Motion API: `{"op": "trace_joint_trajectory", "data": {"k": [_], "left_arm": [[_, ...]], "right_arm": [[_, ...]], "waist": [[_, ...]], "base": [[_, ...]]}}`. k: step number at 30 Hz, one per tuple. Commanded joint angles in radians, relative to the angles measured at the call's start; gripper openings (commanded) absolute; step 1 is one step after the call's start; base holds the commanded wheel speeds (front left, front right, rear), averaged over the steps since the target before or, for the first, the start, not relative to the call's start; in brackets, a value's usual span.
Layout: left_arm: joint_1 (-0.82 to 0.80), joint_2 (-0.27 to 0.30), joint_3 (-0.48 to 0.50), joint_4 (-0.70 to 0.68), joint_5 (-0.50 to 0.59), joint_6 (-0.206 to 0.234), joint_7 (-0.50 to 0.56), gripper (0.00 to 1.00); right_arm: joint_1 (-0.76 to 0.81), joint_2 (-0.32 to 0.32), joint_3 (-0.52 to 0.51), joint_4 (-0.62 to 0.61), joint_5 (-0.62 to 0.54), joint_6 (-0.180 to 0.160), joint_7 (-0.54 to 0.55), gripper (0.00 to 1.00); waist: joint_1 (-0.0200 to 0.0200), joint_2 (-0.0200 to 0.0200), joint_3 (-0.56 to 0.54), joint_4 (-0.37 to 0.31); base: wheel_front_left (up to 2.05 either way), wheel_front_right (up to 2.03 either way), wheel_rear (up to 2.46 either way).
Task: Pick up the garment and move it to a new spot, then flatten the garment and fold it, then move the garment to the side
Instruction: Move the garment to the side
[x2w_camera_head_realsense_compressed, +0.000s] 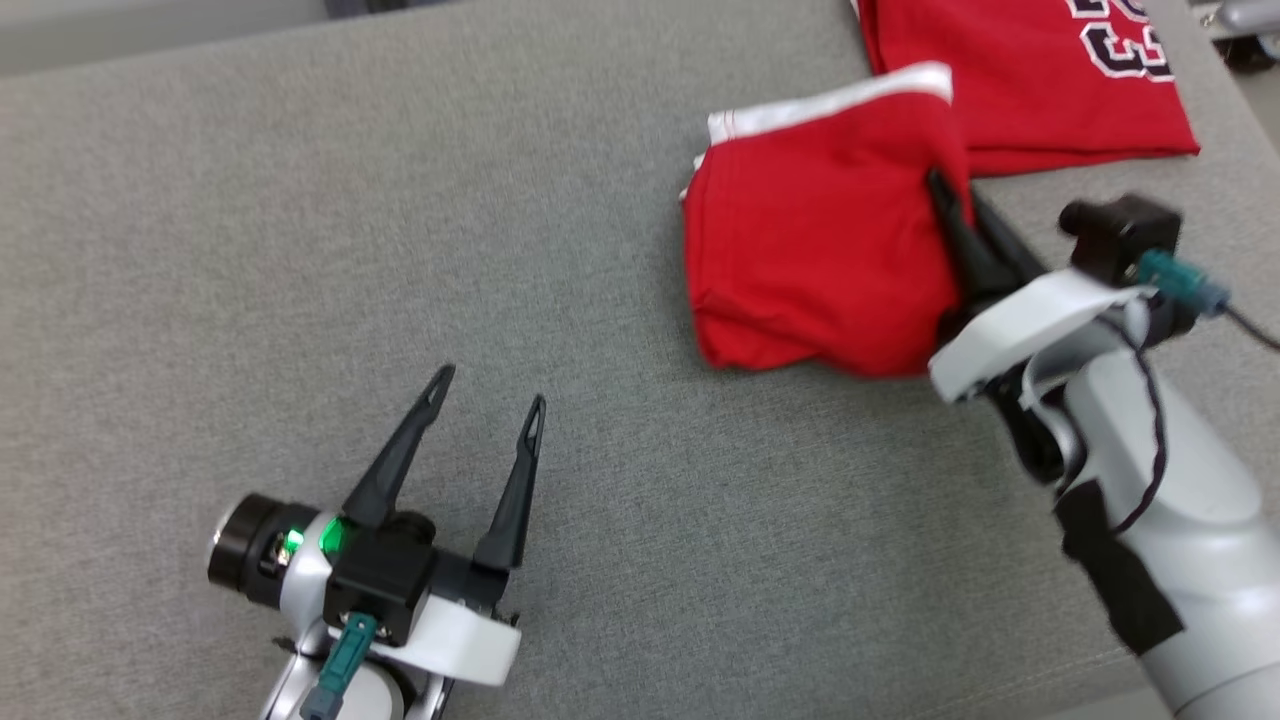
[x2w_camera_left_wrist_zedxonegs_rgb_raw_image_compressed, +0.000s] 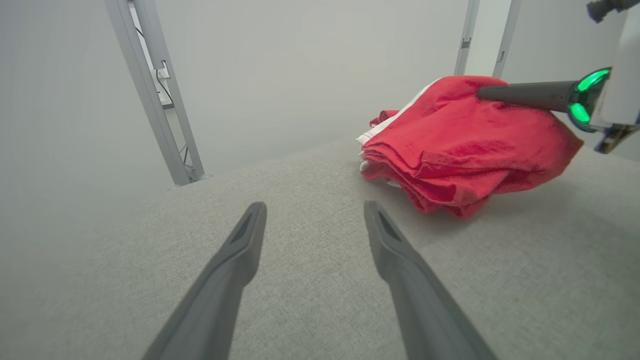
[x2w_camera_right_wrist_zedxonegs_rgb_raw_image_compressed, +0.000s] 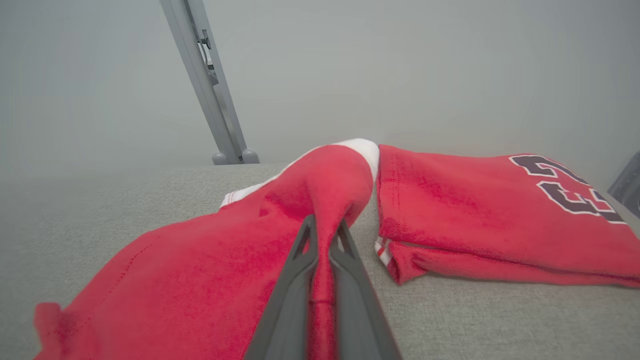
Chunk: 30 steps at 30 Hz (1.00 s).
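The right end effector (x2w_camera_right_wrist_zedxonegs_rgb_raw_image_compressed: 325, 227) is closed tight on a fold of the red garment (x2w_camera_head_realsense_compressed: 810, 260), its two dark fingers pinching the cloth at the garment's right edge, with red fabric squeezed up between them in the right wrist view. The garment is a bunched, layered bundle with a white band along its far edge, sitting at the far right part of the grey cloth-covered desk (x2w_camera_head_realsense_compressed: 400, 200). In the left wrist view the pinched side stands higher, while the stacked folds at its left end lie low against the desk. Just beyond it, at the desk's far right corner, lies a second red piece of clothing (x2w_camera_head_realsense_compressed: 1040, 90) with dark numerals outlined in white. It is folded flat, and its near edge lies just beside the held garment's white band, so it crowds that side. The left end effector (x2w_camera_head_realsense_compressed: 490, 392) is open, fingers spread with nothing between them, low over bare desk at the near left, well apart from the garment. A slanted grey metal post (x2w_camera_right_wrist_zedxonegs_rgb_raw_image_compressed: 205, 80) rises behind the desk's far edge, against a plain pale wall
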<state>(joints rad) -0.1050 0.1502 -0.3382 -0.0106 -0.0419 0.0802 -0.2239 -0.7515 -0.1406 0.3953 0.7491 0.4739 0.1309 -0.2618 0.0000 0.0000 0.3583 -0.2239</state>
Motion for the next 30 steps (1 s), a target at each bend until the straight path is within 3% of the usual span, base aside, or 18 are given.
{"op": "trace_joint_trajectory", "data": {"k": [1,9,17,30], "left_arm": [[-0.033,0.010,0.003,-0.024,0.009,-0.002,0.009,1.00],[-0.136,0.020,0.008,-0.156,0.037,0.003,0.053,1.00],[-0.188,0.028,-0.020,-0.285,0.062,-0.009,0.096,1.00],[-0.207,0.050,-0.033,-0.360,0.077,-0.014,0.130,1.00]], "right_arm": [[-0.040,-0.021,-0.003,-0.015,-0.017,0.000,-0.004,0.00],[-0.169,-0.094,-0.073,-0.058,-0.098,0.000,-0.004,0.00],[-0.248,-0.216,-0.149,-0.040,-0.146,0.000,-0.004,0.00],[-0.342,-0.453,-0.077,0.013,-0.245,0.000,-0.004,0.00]], "waist": [[0.0000,0.0000,0.052,-0.004],[0.0000,0.0000,0.176,0.049],[0.0000,0.0000,0.256,0.101],[0.0000,0.0000,0.321,0.137]], "base": [[0.00,0.00,0.00],[0.00,0.00,0.00],[0.00,0.00,0.00],[0.00,0.00,0.00]]}}
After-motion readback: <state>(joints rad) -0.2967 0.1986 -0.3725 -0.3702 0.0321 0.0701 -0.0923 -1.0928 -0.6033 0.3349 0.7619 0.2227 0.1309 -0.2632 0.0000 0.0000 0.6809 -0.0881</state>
